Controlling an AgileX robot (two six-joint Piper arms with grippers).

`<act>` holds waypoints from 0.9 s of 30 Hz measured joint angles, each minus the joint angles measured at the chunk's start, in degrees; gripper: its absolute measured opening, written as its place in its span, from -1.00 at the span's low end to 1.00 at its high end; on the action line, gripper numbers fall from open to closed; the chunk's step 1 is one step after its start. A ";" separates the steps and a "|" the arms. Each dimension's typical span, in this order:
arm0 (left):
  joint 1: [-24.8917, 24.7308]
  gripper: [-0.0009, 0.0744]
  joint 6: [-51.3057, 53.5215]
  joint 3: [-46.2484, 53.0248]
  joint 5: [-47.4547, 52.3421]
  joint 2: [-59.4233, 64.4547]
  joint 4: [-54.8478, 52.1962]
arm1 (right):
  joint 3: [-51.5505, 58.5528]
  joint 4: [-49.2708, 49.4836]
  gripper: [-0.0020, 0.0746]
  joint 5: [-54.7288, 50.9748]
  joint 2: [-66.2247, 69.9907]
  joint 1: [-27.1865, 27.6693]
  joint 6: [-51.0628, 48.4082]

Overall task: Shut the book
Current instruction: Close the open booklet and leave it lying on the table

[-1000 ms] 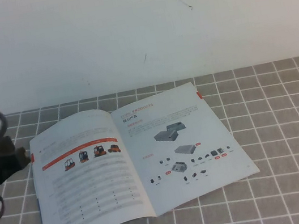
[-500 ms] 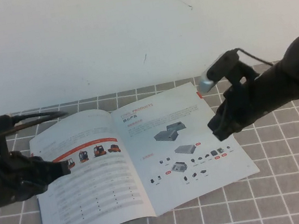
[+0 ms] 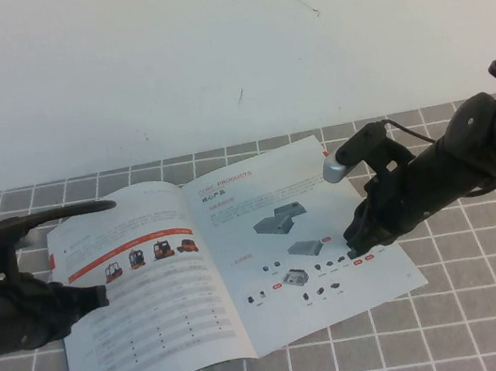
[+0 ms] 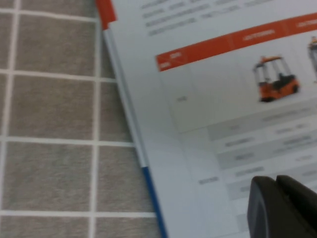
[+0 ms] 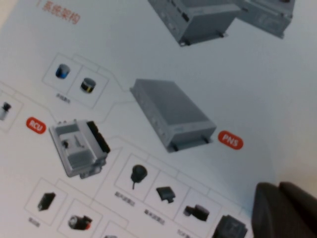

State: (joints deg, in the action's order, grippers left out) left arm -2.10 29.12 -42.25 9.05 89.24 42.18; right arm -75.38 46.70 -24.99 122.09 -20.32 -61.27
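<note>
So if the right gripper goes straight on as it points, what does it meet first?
Likely the book's right page, just beneath the right gripper; the left gripper is over the left page.

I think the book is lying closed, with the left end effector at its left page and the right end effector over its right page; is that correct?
Not quite: the book is open, as the high view shows. The rest holds: the left end effector is at its left page, the right end effector over its right page.
</note>
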 joint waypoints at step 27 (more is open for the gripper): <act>2.99 -0.99 -1.23 -1.46 -6.72 12.06 6.25 | -0.34 1.32 -0.95 -1.14 0.53 0.30 0.22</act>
State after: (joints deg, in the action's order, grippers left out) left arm 0.88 27.89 -43.71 2.33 101.30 48.43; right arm -75.72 48.02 -26.13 122.62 -20.02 -61.05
